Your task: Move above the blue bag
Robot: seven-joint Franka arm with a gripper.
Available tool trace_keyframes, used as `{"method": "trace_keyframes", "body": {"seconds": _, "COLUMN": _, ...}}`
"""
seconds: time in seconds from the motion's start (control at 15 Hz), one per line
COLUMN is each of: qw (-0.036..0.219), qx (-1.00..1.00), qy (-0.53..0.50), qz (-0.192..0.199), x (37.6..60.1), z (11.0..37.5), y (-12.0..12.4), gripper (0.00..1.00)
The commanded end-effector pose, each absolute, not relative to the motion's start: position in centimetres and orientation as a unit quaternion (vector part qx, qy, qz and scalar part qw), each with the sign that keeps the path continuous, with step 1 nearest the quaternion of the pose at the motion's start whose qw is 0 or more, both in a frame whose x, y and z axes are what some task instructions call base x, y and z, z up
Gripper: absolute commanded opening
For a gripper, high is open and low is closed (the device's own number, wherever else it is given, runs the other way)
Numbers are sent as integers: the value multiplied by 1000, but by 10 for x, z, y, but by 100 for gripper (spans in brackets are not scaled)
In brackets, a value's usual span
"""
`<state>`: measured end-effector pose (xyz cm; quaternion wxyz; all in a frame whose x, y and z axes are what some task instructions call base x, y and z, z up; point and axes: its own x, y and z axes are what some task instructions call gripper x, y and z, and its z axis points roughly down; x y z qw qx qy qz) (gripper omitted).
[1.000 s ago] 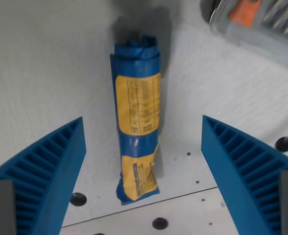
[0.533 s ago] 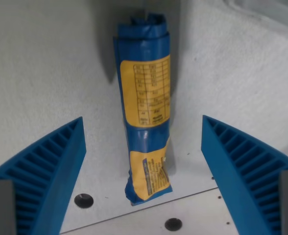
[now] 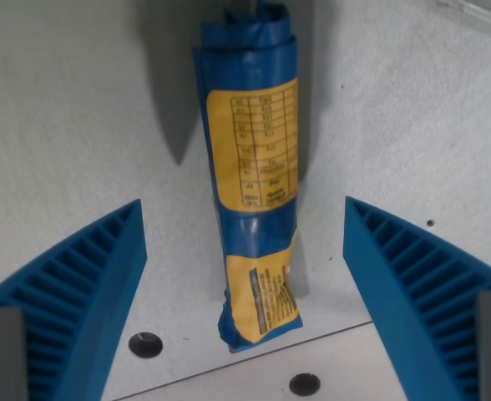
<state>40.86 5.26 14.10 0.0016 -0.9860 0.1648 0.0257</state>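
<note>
The blue bag [image 3: 252, 167] is a rolled blue packet with yellow printed labels. It lies lengthwise on a white cloth, running from the top of the wrist view down to near its bottom. My gripper [image 3: 244, 276] hangs open directly over the packet's near end. One blue ribbed finger [image 3: 78, 292] stands at the wrist view's left and the other at its right, with nothing held between them. The roll's far end reaches the top edge of the view.
The white cloth [image 3: 70, 109] covers most of the surface. At the bottom a grey perforated tabletop [image 3: 229, 380] shows, with dark holes in it. A sliver of a clear container [image 3: 488, 10] sits at the top right corner.
The camera has come lower and moved forward over the bag, which now looks bigger and reaches further up the view. The container at the top right has nearly slid out of view.
</note>
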Motion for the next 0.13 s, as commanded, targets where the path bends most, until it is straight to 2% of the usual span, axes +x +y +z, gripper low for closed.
{"method": "trace_keyframes", "body": {"seconds": 0.07, "qw": 19, "qx": -983, "qy": 182, "qz": -20, "x": 402, "z": 139, "y": 57, "gripper": 100}}
{"method": "trace_keyframes", "body": {"seconds": 0.13, "qw": 19, "qx": -983, "qy": 182, "qz": -20, "x": 402, "z": 139, "y": 57, "gripper": 100}}
